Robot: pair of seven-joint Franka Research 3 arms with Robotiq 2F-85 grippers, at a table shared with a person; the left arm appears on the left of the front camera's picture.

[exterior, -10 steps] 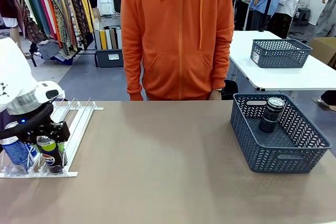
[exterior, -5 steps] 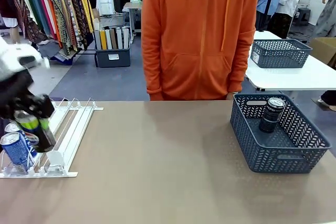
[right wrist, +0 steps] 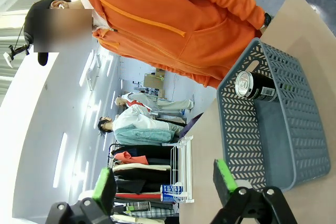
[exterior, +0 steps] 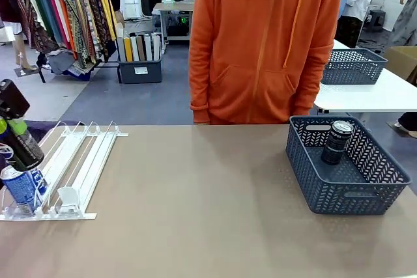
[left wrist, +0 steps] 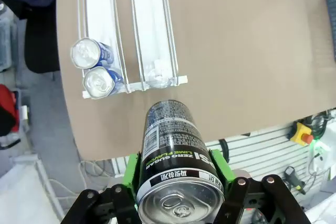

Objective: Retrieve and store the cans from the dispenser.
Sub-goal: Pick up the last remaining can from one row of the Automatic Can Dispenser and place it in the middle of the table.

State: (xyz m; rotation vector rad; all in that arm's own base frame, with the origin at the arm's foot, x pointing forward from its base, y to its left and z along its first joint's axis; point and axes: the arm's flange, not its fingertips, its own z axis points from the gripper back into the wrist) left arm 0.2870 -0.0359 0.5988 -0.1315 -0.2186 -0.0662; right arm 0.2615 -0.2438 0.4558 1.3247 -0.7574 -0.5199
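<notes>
Left gripper (left wrist: 176,170) clamped on held black can (left wrist: 170,129), in air at far left edge of front frame, over dispenser (exterior: 81,161) low end. 2 blue cans (left wrist: 98,81) at stopper end, left lanes. Right gripper (right wrist: 164,182) fingers spread, nothing between them. Basket (exterior: 365,198) at lower right, 1 basket can (exterior: 336,141) inside. Wide bare table (exterior: 195,206) between dispenser and basket. Person's orange hoodie (exterior: 264,43) at far edge. Clothes racks and white table behind.
</notes>
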